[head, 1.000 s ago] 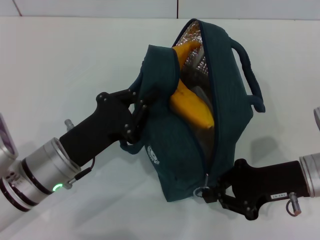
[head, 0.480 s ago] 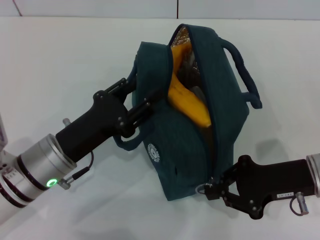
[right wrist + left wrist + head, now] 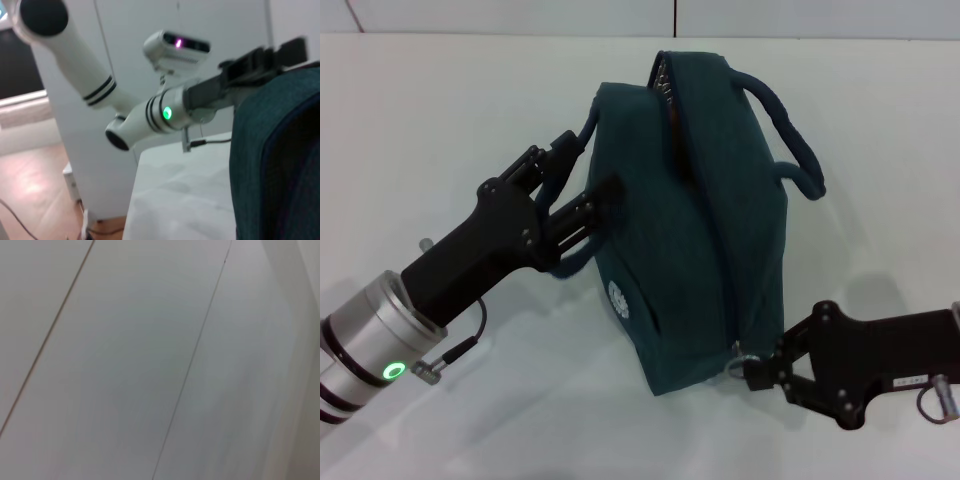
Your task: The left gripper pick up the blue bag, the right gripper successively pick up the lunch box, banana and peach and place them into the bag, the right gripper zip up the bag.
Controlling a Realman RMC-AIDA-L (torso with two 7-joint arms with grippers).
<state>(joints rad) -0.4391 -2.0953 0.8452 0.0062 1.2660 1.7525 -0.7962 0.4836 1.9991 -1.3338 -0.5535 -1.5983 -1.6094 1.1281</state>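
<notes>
The large dark teal-blue fabric bag [image 3: 695, 230] stands tilted on the white worktop [image 3: 440, 130], its top turned toward the far side and its base toward the near side. Its zipper seam runs down the upper face and looks almost fully drawn together, with only a narrow gap showing at the far end; nothing inside can be seen. One rope-like handle [image 3: 785, 130] arches off the right side of the bag. The left hand [image 3: 582, 190], a black two-finger claw on a silver wrist with a green light, comes in from the near left and has its fingers [image 3: 592, 198] open at the bag's left handle and fabric edge. The right hand [image 3: 760, 372], an all-black claw on a slim arm with a small white label, lies low at the near right, its tips closed on the metal ring pull [image 3: 735, 368] at the bag's near corner. In the right wrist view the teal fabric fills one side, with the left arm's silver wrist [image 3: 165, 112] beyond it.
</notes>
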